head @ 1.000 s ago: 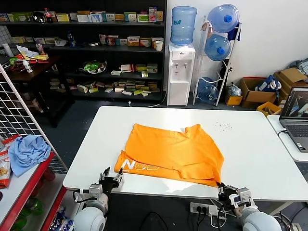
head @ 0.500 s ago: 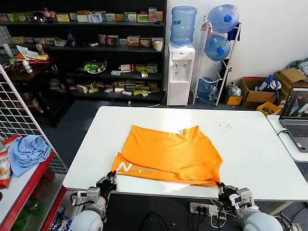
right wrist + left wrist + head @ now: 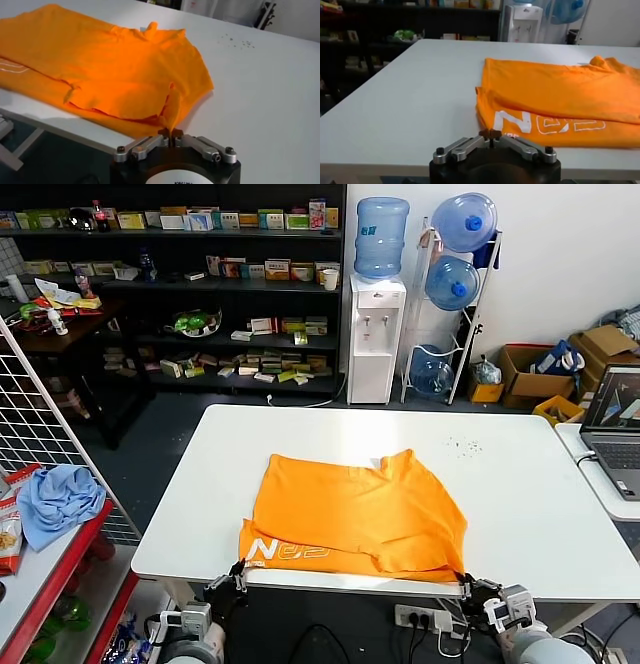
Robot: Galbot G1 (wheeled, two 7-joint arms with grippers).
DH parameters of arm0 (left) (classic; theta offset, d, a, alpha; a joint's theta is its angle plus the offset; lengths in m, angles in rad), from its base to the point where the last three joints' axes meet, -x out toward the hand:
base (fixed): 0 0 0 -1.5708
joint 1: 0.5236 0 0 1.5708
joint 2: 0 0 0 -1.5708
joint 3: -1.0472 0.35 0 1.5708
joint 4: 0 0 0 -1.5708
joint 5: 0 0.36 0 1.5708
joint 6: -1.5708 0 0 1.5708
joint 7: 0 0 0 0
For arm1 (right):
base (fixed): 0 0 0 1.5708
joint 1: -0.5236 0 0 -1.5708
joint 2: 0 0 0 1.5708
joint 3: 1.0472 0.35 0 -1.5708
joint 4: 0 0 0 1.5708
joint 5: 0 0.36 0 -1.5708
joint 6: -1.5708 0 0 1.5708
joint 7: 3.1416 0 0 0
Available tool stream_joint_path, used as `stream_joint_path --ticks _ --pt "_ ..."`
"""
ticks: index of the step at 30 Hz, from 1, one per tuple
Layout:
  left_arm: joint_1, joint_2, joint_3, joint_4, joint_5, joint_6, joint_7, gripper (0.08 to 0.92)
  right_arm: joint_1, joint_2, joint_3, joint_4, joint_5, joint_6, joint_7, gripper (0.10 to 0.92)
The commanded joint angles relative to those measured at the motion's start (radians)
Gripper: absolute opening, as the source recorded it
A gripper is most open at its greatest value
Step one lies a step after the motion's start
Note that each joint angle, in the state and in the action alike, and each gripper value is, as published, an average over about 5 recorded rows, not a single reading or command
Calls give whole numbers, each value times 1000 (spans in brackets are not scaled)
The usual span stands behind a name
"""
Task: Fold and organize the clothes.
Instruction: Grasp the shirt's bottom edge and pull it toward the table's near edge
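At the table (image 3: 540, 514) edge, both end effectors in plain view.

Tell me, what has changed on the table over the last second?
The left gripper closed and drew back off the near edge. The right gripper also drew back. The bright orange cotton T-shirt slid toward the near edge with them. The white table and light blue cloth stayed put.

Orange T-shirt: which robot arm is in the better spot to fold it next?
Probably both alike: the right gripper pinches the orange T-shirt's near corner. The left gripper is shut on the other corner.
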Motion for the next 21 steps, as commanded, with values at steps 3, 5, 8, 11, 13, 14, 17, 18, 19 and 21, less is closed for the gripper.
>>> stream_joint_path --ticks 3,5,8,11,13,14,17,18,19,21 --pt "67 18 1 -89 29 0 -7 225 -40 -10 54 47 38 -35 19 354" --pt "66 25 2 -97 35 1 -5 286 -42 -15 73 58 59 -45 26 415" --pt "58 41 0 -110 45 3 2 372 -31 -24 96 74 86 -42 32 502" --pt "25 63 -3 -116 54 -2 12 459 22 -33 104 60 107 -5 35 588" --pt "-19 78 -1 -106 51 -9 19 520 81 -37 98 26 119 29 33 649" --pt "-49 85 1 -94 45 -13 23 546 117 -38 92 1 128 46 32 675" --pt "-150 102 20 -39 26 -36 44 632 234 -38 58 -95 159 82 21 759" --pt "-187 108 29 -17 20 -43 52 658 272 -36 47 -128 167 88 15 783" --pt "-224 113 41 7 11 -50 59 693 312 -35 33 -160 172 90 7 800" --pt "-298 119 64 69 -10 -61 66 744 393 -28 2 -226 176 85 -11 817"
